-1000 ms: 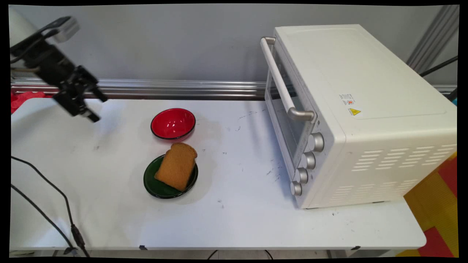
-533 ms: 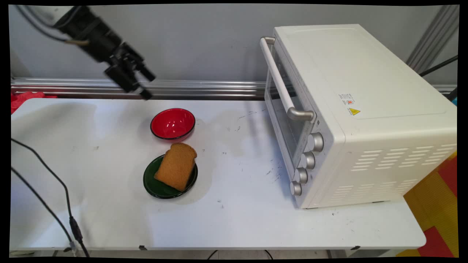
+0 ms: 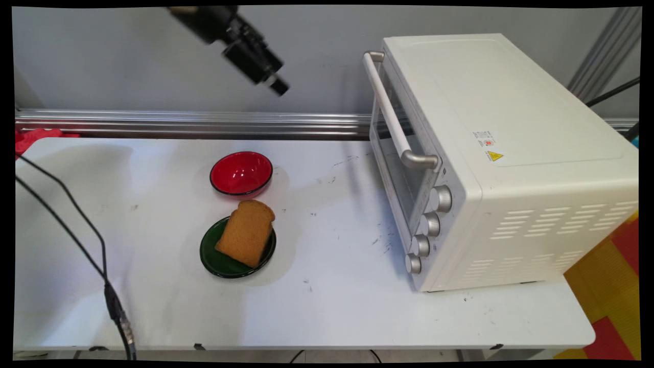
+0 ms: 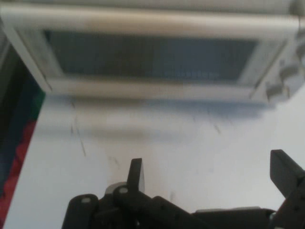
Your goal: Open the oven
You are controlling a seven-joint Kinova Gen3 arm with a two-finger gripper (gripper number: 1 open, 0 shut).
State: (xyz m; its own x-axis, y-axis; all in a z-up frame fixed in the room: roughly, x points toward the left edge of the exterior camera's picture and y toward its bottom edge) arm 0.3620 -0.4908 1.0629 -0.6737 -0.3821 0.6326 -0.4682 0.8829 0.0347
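Observation:
My gripper (image 3: pixel 276 86) hangs high over the table's back edge, up and to the right of the red bowl (image 3: pixel 241 174) and left of the white toaster oven (image 3: pixel 485 153). It points toward the oven's closed glass door (image 4: pixel 152 59) and long handle (image 4: pixel 143 21). In the hand view the gripper (image 4: pixel 209 167) is open, its two fingers wide apart with only bare table between them. The oven's knobs (image 4: pixel 281 81) show at the right. A slice of toast (image 3: pixel 247 232) lies on a dark green plate (image 3: pixel 214 260) in front of the red bowl.
Black cables (image 3: pixel 76 230) hang over the table's left part. A metal rail (image 3: pixel 179 122) runs along the wall behind the table. Red cloth (image 3: pixel 30 138) lies at the far left, and a yellow and red floor mat (image 3: pixel 613 286) is at the right.
The gripper has swung from low at the table's left, up and to the right, toward the oven. The bowl, plate, toast and oven have stayed put.

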